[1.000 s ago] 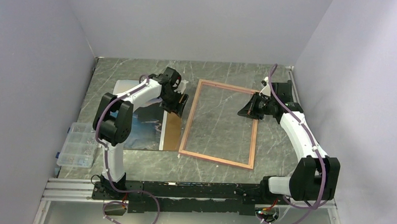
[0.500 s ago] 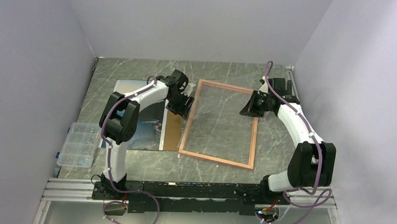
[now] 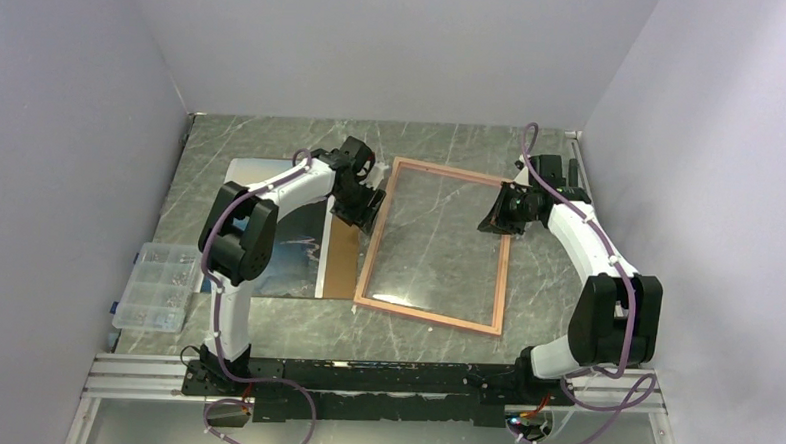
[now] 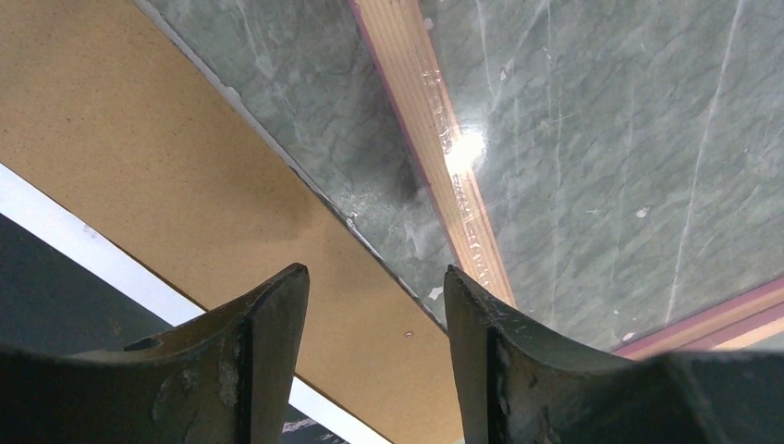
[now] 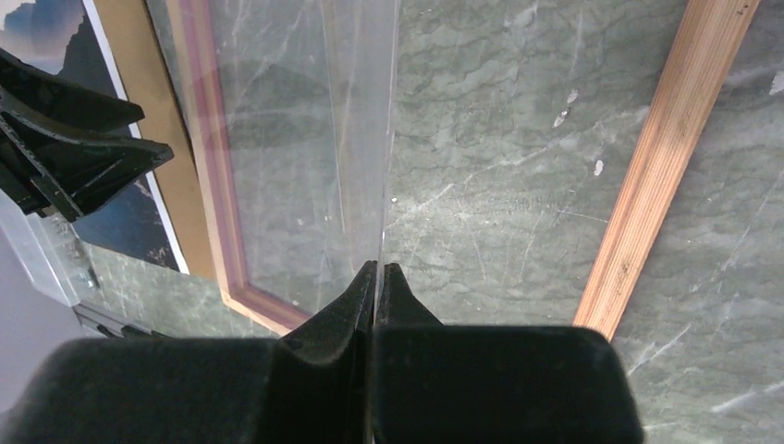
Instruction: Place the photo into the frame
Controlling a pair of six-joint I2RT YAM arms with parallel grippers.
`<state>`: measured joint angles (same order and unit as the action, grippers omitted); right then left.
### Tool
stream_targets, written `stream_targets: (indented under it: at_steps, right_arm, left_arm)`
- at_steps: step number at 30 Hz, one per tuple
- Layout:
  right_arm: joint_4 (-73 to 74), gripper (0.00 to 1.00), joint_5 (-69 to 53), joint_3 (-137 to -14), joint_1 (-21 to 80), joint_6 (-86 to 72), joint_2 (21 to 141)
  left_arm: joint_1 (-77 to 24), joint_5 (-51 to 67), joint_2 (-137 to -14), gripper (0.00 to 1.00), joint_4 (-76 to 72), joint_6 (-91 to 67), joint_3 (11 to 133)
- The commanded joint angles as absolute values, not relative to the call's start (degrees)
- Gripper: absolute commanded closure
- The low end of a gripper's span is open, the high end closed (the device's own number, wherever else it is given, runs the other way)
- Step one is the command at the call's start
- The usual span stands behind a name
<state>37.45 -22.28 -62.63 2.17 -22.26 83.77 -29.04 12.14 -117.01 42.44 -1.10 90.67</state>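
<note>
The frame lies flat mid-table, wood-brown side up. My right gripper is shut on the right edge of its clear pane, which tilts up out of the frame. My left gripper is open with nothing between its fingers. It hovers over the edge of the brown backing board, just left of the frame's left bar. The photo, a blue coast picture, lies face up left of the frame. The board sticks out from under it, and my left arm covers part of it.
A clear plastic parts box sits at the table's left edge. Grey walls close in the left, back and right sides. The arm bases stand on a rail along the near edge.
My left gripper has moved right, from over the backing board toward the frame's left bar, and its jaws have narrowed a little. The right gripper keeps its hold on the pane and has barely shifted.
</note>
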Motion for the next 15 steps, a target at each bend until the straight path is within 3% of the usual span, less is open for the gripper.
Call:
stream_targets:
  at_steps: [1, 15]
  right_arm:
    - [38.0, 1.00, -19.0, -64.3, 1.8, -22.0, 83.8]
    - [36.2, 1.00, -19.1, -62.5, 1.8, -23.3, 83.8]
  left_arm:
    - [-29.6, 11.9, -117.7, 0.39, 41.7, -0.7, 93.0]
    - [-30.1, 11.4, -117.4, 0.41, 41.4, 1.7, 92.4]
